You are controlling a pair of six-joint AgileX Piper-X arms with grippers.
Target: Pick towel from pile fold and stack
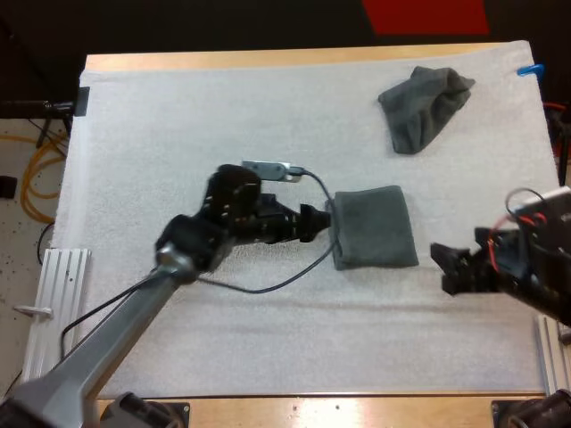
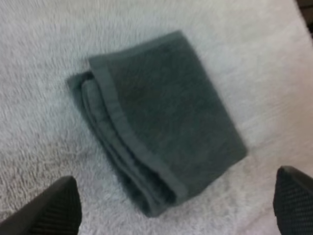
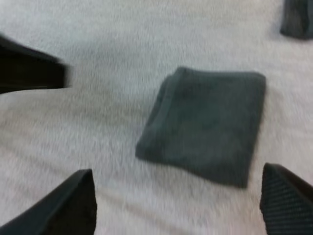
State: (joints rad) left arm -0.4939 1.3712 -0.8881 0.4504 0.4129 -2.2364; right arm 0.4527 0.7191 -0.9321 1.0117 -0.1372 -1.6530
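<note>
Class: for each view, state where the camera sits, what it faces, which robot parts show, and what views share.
High view: behind the robot, looking down on the mat; left gripper and right gripper show.
Left wrist view: left arm, facing the folded towel; own open fingers show.
Right wrist view: right arm, facing that towel; own open fingers show.
All share the folded towel.

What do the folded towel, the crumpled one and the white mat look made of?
The folded towel: soft terry-like cloth, matte dark grey-green; fuzzy nap and a flat hemmed border in the left wrist view. The crumpled towel: likely the same cloth; same colour, limp folds. The mat: white, matte, towel-like pile by its nubbly texture; fibre unclear.
</note>
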